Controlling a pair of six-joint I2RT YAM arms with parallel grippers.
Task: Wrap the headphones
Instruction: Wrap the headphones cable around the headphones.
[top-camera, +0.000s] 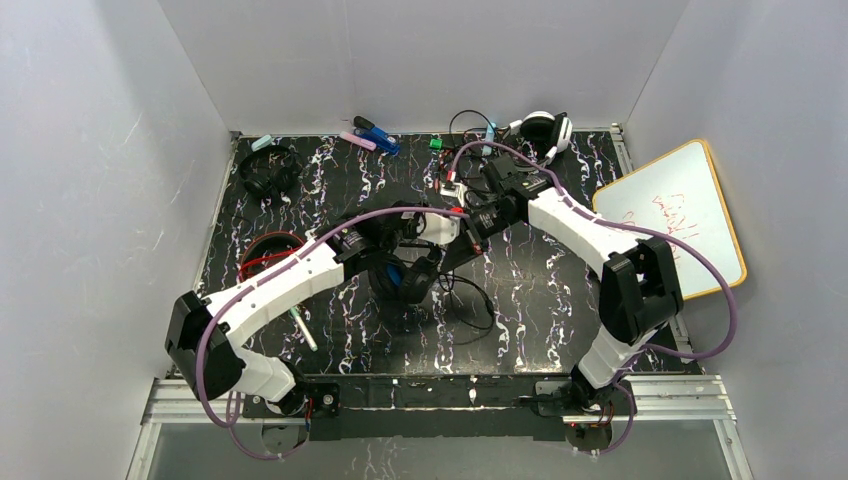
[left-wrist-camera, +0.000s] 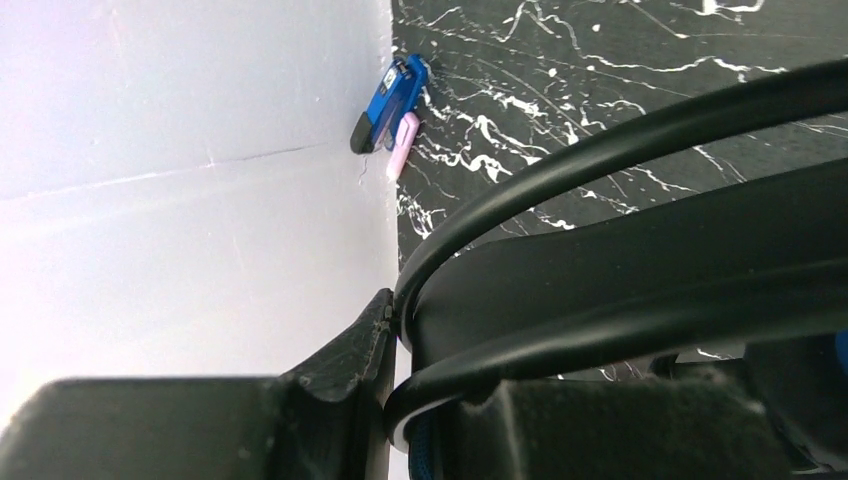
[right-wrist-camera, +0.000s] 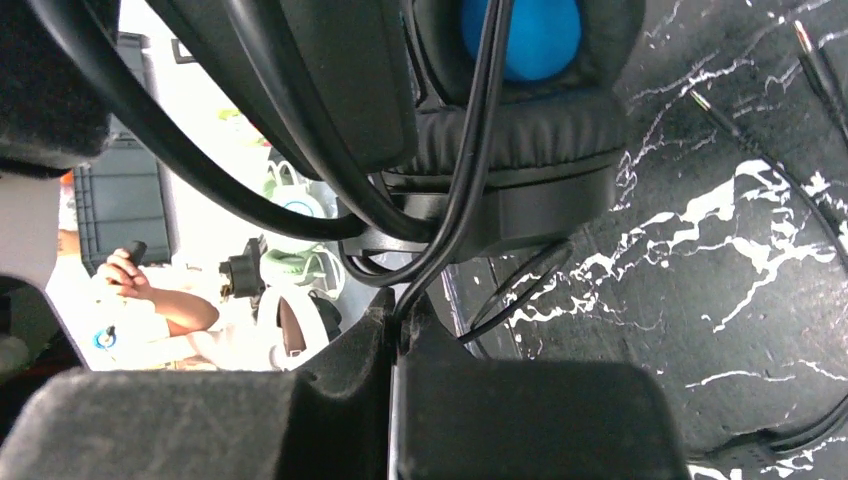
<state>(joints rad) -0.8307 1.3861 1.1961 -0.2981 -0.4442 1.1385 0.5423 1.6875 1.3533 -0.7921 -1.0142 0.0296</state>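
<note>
The black headphones with blue inside the cups (top-camera: 404, 277) are at the middle of the table, under both grippers. My left gripper (top-camera: 397, 228) (left-wrist-camera: 400, 335) is shut on their black headband (left-wrist-camera: 650, 265), with its two frame tubes running along the band. My right gripper (top-camera: 470, 222) (right-wrist-camera: 402, 305) is shut on the thin black cable (right-wrist-camera: 455, 190), just below an ear cup with a blue centre (right-wrist-camera: 520, 30). More cable lies in loose loops (top-camera: 466, 300) on the table. A red pair (top-camera: 265, 257) lies at the left and an all-black pair (top-camera: 268, 171) at the back left.
A blue stapler and a pink marker (top-camera: 375, 136) (left-wrist-camera: 392, 98) lie against the back wall. A white-and-black headset (top-camera: 545, 130) sits at the back right, a whiteboard (top-camera: 680, 215) leans at the right, and a pen (top-camera: 303, 328) lies by the left arm. Grey walls enclose three sides.
</note>
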